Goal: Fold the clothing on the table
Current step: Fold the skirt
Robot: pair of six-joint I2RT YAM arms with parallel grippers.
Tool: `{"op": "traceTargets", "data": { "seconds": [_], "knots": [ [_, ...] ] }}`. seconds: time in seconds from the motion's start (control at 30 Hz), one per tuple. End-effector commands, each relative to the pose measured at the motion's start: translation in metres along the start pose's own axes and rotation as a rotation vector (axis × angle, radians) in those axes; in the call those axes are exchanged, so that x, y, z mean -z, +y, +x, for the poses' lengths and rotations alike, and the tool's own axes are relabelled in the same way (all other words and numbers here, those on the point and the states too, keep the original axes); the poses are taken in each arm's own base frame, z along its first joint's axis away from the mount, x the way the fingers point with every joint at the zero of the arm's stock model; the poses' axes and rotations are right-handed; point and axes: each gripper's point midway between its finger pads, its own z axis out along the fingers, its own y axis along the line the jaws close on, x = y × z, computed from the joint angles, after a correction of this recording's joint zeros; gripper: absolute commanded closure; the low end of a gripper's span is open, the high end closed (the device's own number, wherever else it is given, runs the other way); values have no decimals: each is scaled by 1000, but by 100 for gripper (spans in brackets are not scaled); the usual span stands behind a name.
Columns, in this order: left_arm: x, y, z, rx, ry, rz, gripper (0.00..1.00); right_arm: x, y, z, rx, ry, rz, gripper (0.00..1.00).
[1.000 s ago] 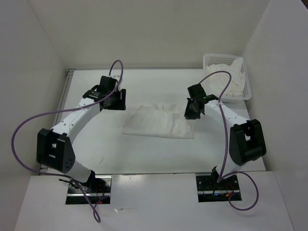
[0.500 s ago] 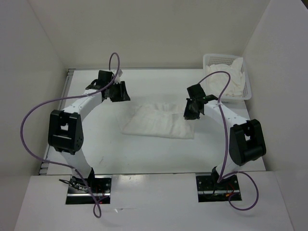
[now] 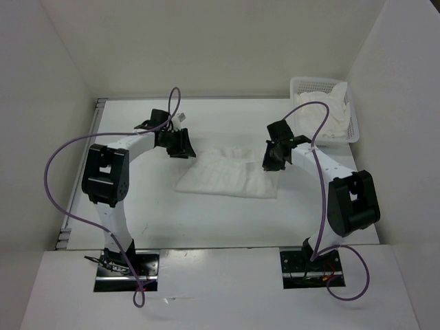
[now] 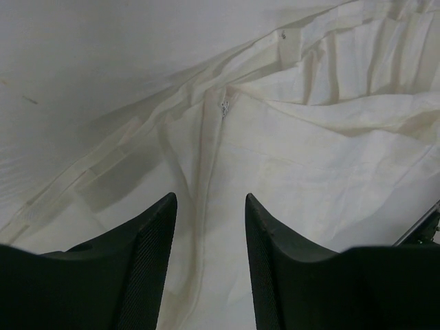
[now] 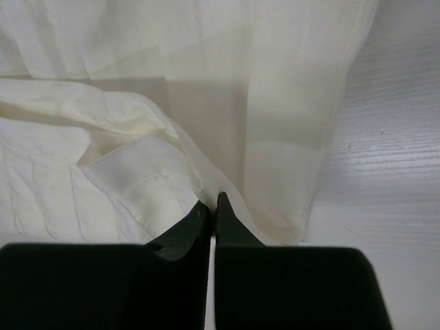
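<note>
Currently, the thin white wrinkled fabric garment [image 3: 227,175] lies mid-table on the flat white tabletop [image 3: 206,220], its long axis running left-right between the 2 arms. Over its far-left zip edge the left gripper [image 4: 208,201] stands unclenched and is nearer that corner. The right gripper [image 5: 212,199] appears clenched on a fold at the right edge.

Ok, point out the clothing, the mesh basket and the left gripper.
clothing [image 3: 227,173], top view, middle of the fabric.
mesh basket [image 3: 311,80], top view, far rim.
left gripper [image 4: 208,199], left wrist view, between fingertips.
</note>
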Motion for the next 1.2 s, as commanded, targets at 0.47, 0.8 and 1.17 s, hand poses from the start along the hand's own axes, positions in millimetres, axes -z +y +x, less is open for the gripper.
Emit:
{"op": "traceTargets", "data": {
  "seconds": [0.47,0.8,1.17],
  "knots": [
    [-21,-4,5,-29,41,61,58,6,6,-12,18,-48,-14,100],
    [-24,-13,11,-30,67,107,59,6,6,-12,18,-48,-14,100],
    [-35,-12,24,-19,116,103,92,8,8,-15,17,-56,-19,100]
  ]
}}
